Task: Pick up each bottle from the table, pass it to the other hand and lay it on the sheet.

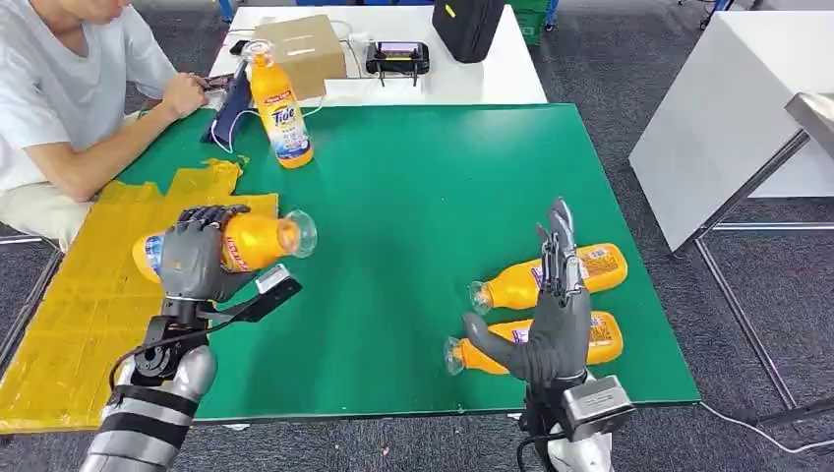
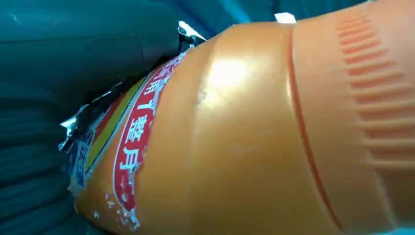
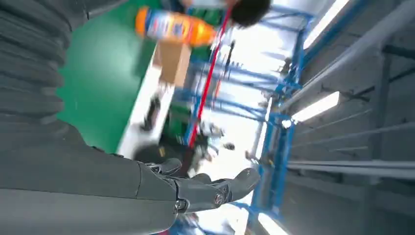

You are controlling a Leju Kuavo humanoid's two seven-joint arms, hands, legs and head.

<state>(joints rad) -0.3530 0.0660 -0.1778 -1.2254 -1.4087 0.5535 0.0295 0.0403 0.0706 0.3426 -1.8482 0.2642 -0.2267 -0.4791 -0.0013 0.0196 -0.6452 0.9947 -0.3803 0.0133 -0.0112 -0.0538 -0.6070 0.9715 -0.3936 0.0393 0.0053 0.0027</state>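
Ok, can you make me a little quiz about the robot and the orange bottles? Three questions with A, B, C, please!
1. Where is the upright bottle?
A. On the green table's far side, near the person
B. On the yellow sheet
C. On the floor

2. How many bottles lie flat on the green table by the right hand?
A. None
B. Two
C. Five

3. What is the left hand doing?
A. Resting flat on the table
B. Pointing at the person
C. Holding an orange bottle

Answers:
1 A, it stands by the table's far edge, close to the person.
2 B, two bottles lie side by side there.
3 C, its fingers wrap around a held bottle, seen close up in the left wrist view too.
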